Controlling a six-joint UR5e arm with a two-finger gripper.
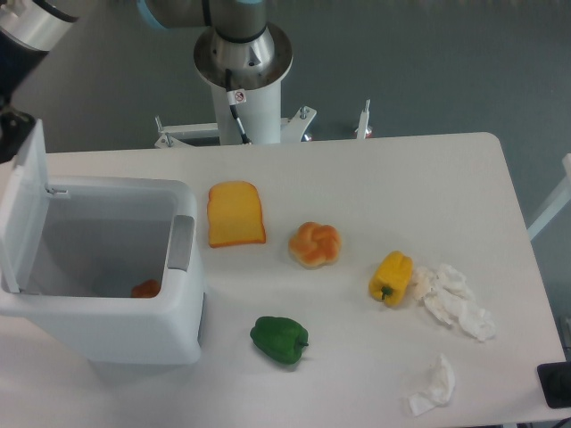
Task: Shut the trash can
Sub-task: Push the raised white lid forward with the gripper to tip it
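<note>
We are watching the large white boxy plastic trash can (107, 294) sitting at the left end of the white desk (375, 178), its flat lid (25, 207) standing nearly upright on the far left side and a small orange-red item (146, 288) lying inside. Our gripper (11, 125) is showing only as a dark shape behind the lid's top edge; we cannot tell whether its fingers are apart or together. A yellow slice of toy bread (235, 214) is lying just right of the can.
</note>
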